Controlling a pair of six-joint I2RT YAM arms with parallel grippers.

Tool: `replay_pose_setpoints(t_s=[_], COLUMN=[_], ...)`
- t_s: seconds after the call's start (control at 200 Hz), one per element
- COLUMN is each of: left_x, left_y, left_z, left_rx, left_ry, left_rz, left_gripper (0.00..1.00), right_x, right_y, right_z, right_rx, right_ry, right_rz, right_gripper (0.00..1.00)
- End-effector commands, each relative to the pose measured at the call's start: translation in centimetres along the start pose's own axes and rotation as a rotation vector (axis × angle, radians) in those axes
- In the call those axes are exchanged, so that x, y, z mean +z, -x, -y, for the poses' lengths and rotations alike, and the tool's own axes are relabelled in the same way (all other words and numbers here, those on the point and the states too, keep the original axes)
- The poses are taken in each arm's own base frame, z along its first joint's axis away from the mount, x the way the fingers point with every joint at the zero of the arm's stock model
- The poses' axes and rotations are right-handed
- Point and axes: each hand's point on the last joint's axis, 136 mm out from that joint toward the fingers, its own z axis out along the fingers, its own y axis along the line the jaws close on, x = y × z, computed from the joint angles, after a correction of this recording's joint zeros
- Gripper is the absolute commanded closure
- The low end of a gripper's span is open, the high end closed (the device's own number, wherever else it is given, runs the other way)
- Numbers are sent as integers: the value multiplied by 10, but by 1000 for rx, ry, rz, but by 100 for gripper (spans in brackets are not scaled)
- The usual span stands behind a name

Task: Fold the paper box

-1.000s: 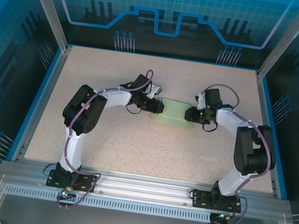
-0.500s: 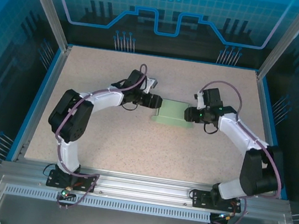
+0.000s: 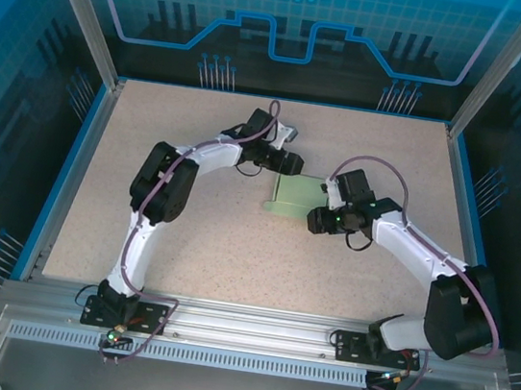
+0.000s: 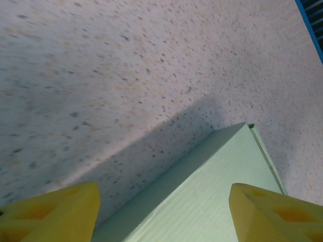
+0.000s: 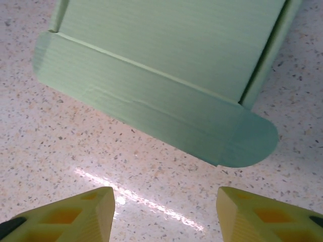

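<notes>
I have the speckled table (image 3: 187, 233) carrying the paper box (image 3: 291, 197), which lies on it folded up into a low closed shape. My left hand (image 3: 291, 165) sits at the box's far left corner. Its yellow fingers (image 4: 55, 214) are spread wide and grip nothing, with that corner below the gap. My right hand (image 3: 319, 221) is just off the box's near right corner, likewise open and empty, with the box's rounded tab (image 5: 252, 138) just ahead of it.
</notes>
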Motion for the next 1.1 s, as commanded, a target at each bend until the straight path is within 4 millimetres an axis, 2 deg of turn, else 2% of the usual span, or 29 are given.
replay_pose_setpoints(t_s=[0.0, 0.205, 0.335, 0.47, 0.645, 0.72, 0.85, 1.095], left_x=[0, -27, -43, -51, -43, -38, -24, -3], left_y=[-17, -48, -78, -79, -64, -60, -60, -71], left_z=[27, 46, 63, 65, 43, 40, 40, 40], left_rx=[13, -11, -23, -26, -46, -49, -55, -63], left_ry=[-120, -176, -248, -236, -96, -87, -96, -117], left_rz=[-95, -160, -193, -171, -143, -142, -176, -254], left_gripper=[33, 36, 38, 39, 35, 35, 38, 43], right_x=[-3, -13, -18, -12, 1, 9, 21, 37], right_y=[-18, -28, -34, -34, -26, -23, -16, -11], right_z=[-6, -10, -6, 1, 14, 17, 11, 10], right_rx=[4, 37, 121, 228, 349, 391, 432, 467], right_ry=[36, 98, 170, 228, 282, 319, 406, 465], right_rz=[-46, -54, -31, 10, 63, 81, 92, 101], right_gripper=[44, 43, 43, 42, 41, 41, 43, 62])
